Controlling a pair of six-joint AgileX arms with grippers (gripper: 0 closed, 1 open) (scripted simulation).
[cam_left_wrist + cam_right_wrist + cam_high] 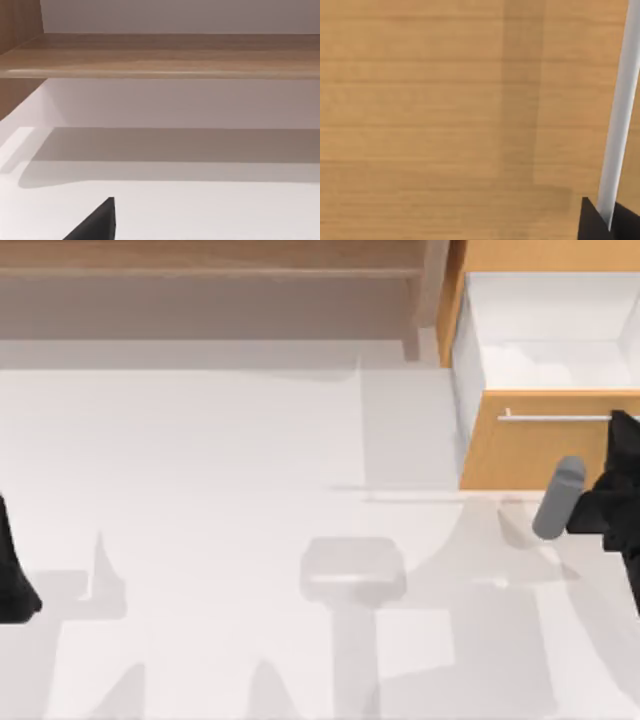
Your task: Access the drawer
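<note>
The drawer (540, 445) sits at the far right of the table (250, 500), just to the right of the long brown shelf (200, 265). It is already pulled part way out, so its white box (545, 340) is open to the top. The orange-tan front panel (445, 115) faces the robot, and a thin silver handle (560, 417) runs across it near the top edge. The right gripper (622, 435) is at the right end of that handle, right up against the front panel. In the right wrist view, the silver bar (620, 110) runs between two dark fingertips (592, 222), so the gripper looks clamped on the handle, though this is only a best guess. The step in hand seems to be the pull. The next move calls for a slow, straight pull away from the shelf, with the grip kept firm so the bar does not slip. The left arm (15, 575) is parked far to the left of the drawer, and whether its gripper is apart or together cannot be told.
</note>
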